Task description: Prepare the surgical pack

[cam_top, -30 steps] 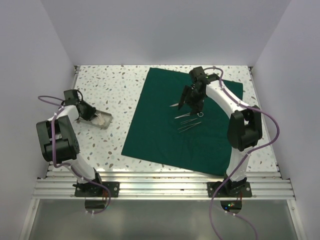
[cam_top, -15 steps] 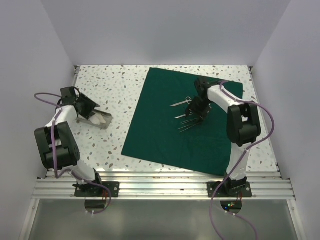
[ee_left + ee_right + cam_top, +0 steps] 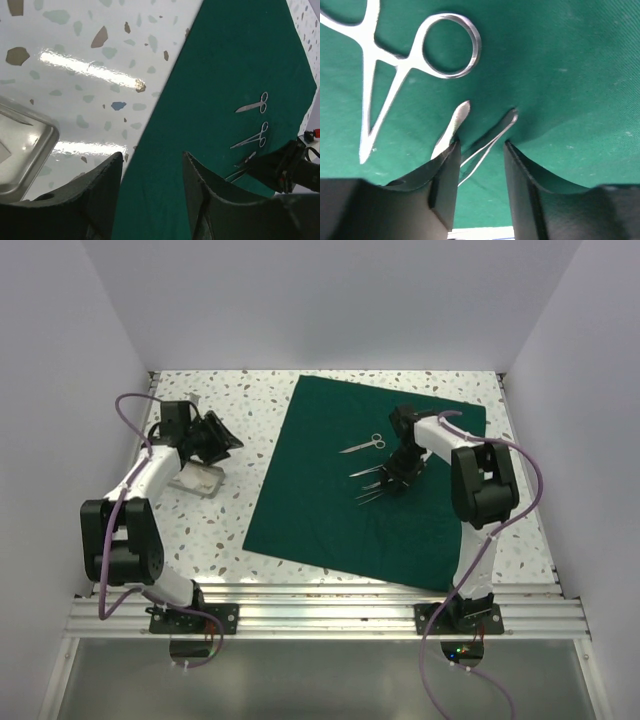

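a white speckled counter [image 3: 235, 530] sits boxed in by plain pale walls. the dark green drape [image 3: 320, 500] lies spread flat from the counter's middle toward its far right corner. near the left edge sits the small metal tray [image 3: 203, 485].

the right claw [image 3: 398, 476] has dropped within the last second from above the instruments down onto the cloth. the scissors [image 3: 363, 445] now lie free on the drape toward the far edge. the ring-handled forceps [image 3: 372, 470] lie just nearer than the scissors.

in the right wrist view the fingers [image 3: 442, 182] are spread and pressed to the fabric. they straddle the thin tweezers [image 3: 485, 145] without yet pinching them, so the next pickup looks about to start.

the left claw [image 3: 215, 435] has meanwhile come off the tray and swung right toward the drape. its fingers [image 3: 95, 197] are apart with nothing between them, pointing across bare counter at the drape's left border.

by my reading the tray work on that side has paused, and the steel is still being laid out on the cloth before any folding.
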